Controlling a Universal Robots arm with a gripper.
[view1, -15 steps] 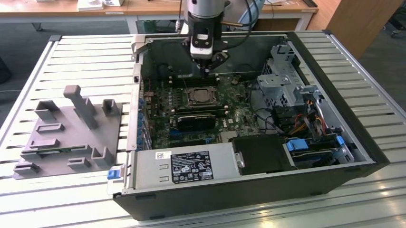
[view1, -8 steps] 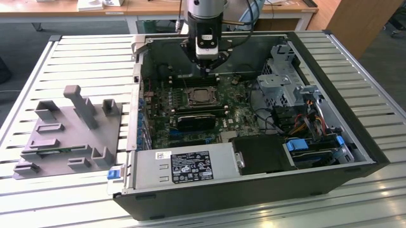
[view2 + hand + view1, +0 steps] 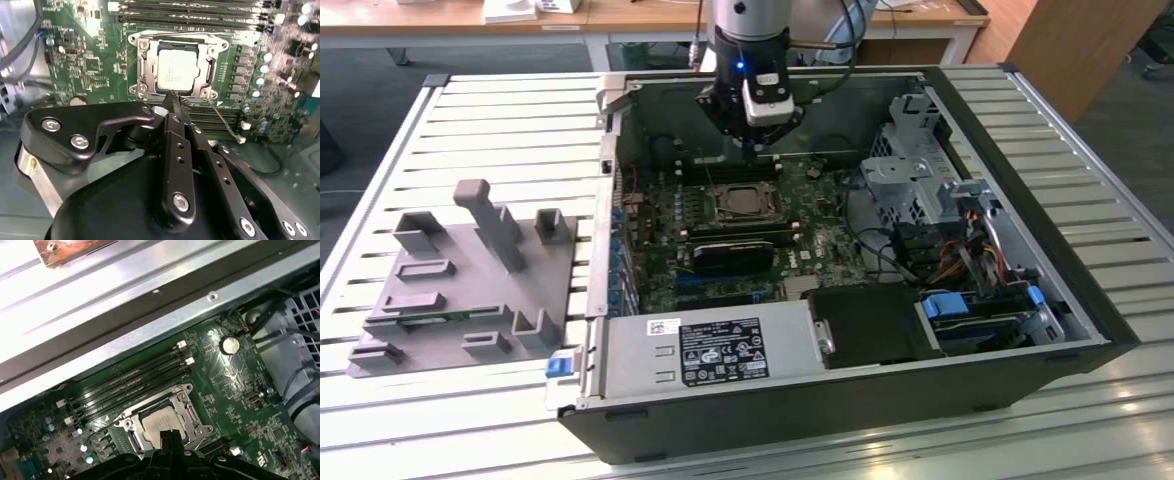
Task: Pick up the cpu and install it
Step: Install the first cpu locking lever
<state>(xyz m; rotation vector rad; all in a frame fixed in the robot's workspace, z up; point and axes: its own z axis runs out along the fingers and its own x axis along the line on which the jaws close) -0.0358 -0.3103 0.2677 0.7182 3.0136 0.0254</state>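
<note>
silvery-grey, the cpu (image 3: 175, 69) already lies flat in the motherboard socket (image 3: 144, 65), inside the open computer case (image 3: 1067, 300). we hover our gripper (image 3: 174, 100) just above its near edge, fingers pinched together on nothing, the chip directly beyond the tips.

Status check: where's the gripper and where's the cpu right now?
Gripper shut, empty, tips just above the socket edge. Cpu lying flat in the motherboard socket, not held. Nothing between them.
</note>
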